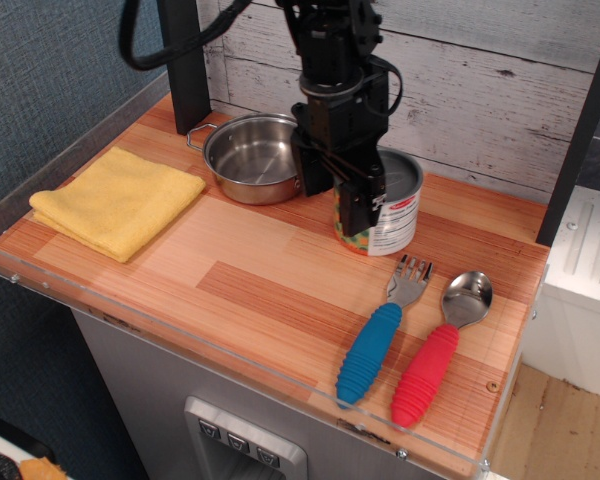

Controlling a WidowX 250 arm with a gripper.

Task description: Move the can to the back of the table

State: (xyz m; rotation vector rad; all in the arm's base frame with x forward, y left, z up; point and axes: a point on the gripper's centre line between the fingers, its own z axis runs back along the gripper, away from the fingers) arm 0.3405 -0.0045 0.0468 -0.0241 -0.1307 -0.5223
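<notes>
So the counter (250, 290) is the biggest thing here, striped wood with a clear rim, and it carries five loose things: one can, one pot, one cloth, one fork, one spoon, plus the arm hanging over it.

Using the can (392, 212) as the landmark: it stands upright, long axis vertical, grey lid facing up, white label turned toward the front right. It sits on the counter toward the back and right of the middle, near the plank wall but not touching it as far as I can see.

The black arm comes down from the top edge, where its upper part is cut off. Its claw (358, 205) is pressed against the can's left side. One finger (355, 205) covers a strip of the can's front left; the other finger shows to the left of the can, by the pot, so it's not actually clamped on the can, just alongside it.

The yellow cloth (115, 200) lies far left of the can. The steel pot (255, 158) sits just left of the can, partly behind the arm. The blue-handled fork (380, 330) and red-handled spoon (438, 350) lie in front of the can, side by side.
</notes>
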